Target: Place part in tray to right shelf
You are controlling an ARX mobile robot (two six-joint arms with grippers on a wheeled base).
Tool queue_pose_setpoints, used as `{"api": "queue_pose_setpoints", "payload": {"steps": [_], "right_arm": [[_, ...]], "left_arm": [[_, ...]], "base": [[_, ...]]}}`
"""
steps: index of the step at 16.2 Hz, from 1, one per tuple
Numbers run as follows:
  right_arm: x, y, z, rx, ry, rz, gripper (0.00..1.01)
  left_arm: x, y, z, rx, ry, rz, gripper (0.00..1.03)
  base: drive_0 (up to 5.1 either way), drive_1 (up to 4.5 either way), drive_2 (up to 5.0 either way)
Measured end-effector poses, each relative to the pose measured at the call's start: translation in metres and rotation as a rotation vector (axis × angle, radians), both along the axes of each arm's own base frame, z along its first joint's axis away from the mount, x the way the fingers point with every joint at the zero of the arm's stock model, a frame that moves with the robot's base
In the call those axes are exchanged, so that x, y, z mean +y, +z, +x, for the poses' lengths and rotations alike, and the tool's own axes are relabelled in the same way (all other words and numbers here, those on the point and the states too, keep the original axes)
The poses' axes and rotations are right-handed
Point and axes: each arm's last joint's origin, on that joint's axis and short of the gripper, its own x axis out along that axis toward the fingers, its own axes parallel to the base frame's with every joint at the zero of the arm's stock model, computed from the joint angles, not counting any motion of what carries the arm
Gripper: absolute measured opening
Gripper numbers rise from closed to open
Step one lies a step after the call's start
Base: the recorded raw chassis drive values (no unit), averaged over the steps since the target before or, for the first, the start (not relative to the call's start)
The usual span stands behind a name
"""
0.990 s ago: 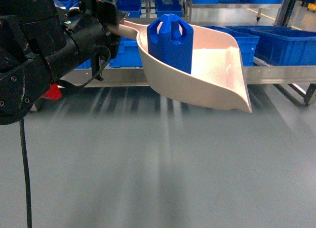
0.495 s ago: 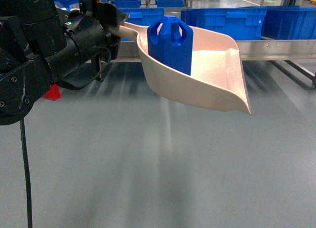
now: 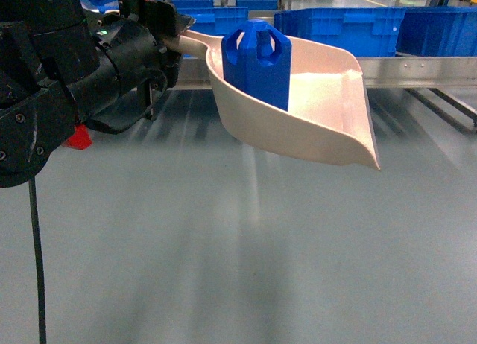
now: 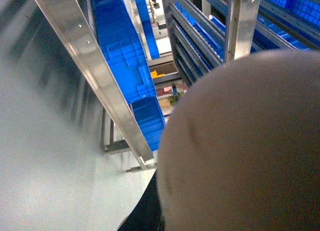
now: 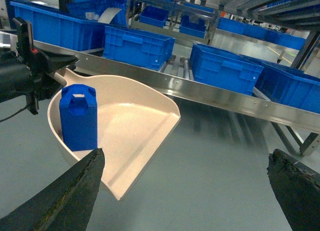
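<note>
Our left gripper (image 3: 168, 42) is closed on the handle of the tray (image 3: 320, 113) and holds it in the air over the grey floor (image 3: 238, 255). Just beyond this gripper the part (image 3: 257, 65) stands upright at the back of the tray. Our right gripper (image 5: 185, 191) has its 2 fingers (image 5: 65, 196) wide apart and holds nothing. Ahead of it we see the right shelf (image 5: 210, 96) with blue crates (image 5: 137, 46)

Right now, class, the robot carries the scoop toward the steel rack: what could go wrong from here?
1. The part stands upright and loose at the back of the tray; a jolt could topple it or slide it off the open front lip.
2. The left end effector holds only the handle, so the tray may tilt.
3. Blue crates fill the right shelf, leaving little room.
</note>
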Motion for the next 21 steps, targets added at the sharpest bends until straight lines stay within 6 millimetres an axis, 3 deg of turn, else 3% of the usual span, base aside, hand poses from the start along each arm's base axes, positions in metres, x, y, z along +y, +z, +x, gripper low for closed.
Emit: {"api": "queue_pose_setpoints", "payload": {"steps": [18,21], "right_arm": [[0.0001,0.0,-0.0001,0.0,0.001,0.0,0.98],[-0.0005,0.0007,-0.0006,-0.004,-0.001,0.003,0.98]], "left_arm": [[-0.0022,0.0004,-0.0006,-0.003,-0.007,-0.001,0.13],[0.0024,0.0002,0.0007,-0.003,0.014,0.001,0.13]], "base": [[3.7,1.99,-4.5],[-0.3,3.93,-4.5]]}}
